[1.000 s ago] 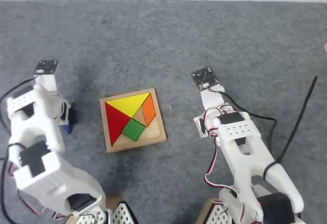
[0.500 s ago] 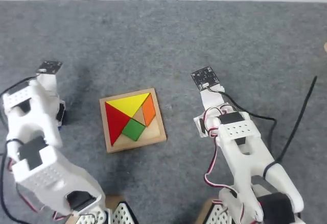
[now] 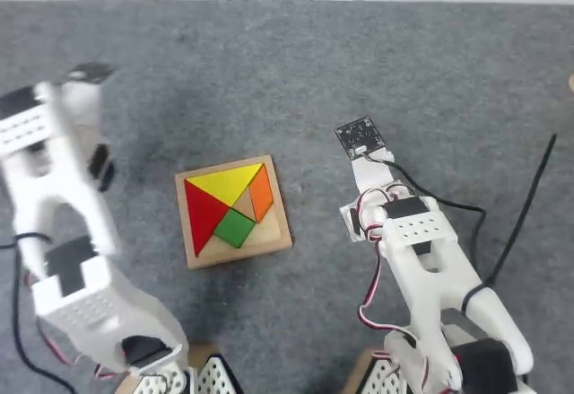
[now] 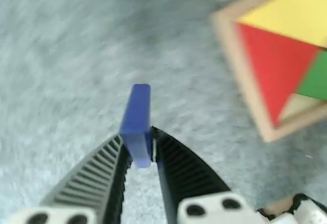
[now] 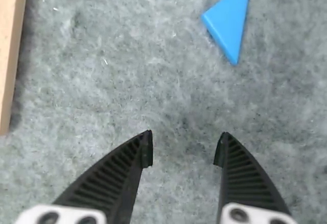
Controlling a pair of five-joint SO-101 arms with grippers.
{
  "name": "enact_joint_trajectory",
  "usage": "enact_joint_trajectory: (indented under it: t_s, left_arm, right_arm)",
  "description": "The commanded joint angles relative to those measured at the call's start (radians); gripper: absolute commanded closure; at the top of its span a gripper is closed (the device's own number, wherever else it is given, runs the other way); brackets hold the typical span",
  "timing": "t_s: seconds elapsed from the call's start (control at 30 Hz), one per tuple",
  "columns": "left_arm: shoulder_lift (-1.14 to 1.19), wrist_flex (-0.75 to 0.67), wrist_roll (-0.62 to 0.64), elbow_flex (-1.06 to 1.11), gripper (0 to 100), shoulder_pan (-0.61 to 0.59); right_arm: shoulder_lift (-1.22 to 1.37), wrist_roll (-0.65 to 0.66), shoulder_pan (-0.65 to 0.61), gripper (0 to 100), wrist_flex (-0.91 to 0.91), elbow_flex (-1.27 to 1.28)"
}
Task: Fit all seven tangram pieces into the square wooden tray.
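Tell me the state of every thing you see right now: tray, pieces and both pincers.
tray: partly filled.
dark blue piece: held in left pincer.
light blue triangle: flat on carpet, outside tray.
left pincer: shut on dark blue piece.
right pincer: open, empty.

The tray, pieces in it, lies between left hand and right hand; a triangle lies before the latter.

Wooden tray: one, frame centre. Pieces inside: five – yellow triangle, red triangle, green square, orange piece, small tan triangle. Pieces outside: two – dark blue piece, light blue triangle. Arms: two – left arm, right arm.
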Motion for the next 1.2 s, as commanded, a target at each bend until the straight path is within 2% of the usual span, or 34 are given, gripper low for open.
enact_joint_trajectory:
  t_s: [0.0, 0.17, 0.33, 0.43, 0.6, 0.83, 1.17]
  left_arm:
    - [-0.210, 0.057, -0.014, 0.085, 98, 0.222]
    - [-0.497, -0.006, 0.040, 0.404, 99, 0.529]
    - [-0.813, -0.152, 0.058, 0.707, 99, 0.729]
    - [-0.910, -0.336, 0.060, 0.906, 99, 0.764]
    - [-0.878, -0.617, 0.057, 1.121, 99, 0.776]
    - [-0.789, -0.611, 0.037, 1.127, 99, 0.919]
    - [-0.663, -0.681, 0.040, 1.133, 98, 0.925]
  right_arm:
    - [-0.012, -0.008, -0.005, 78.6, -0.015, -0.006]
    - [-0.012, -0.006, -0.005, 78.6, -0.013, -0.008]
    - [-0.012, -0.005, -0.005, 78.6, -0.013, -0.008]
    - [-0.012, -0.005, -0.005, 78.6, -0.010, -0.008]
    - [-0.012, -0.006, -0.005, 78.6, -0.008, -0.008]
    - [-0.012, -0.008, -0.007, 78.6, -0.013, -0.008]
    - [-0.012, -0.008, -0.010, 78.6, -0.012, -0.008]
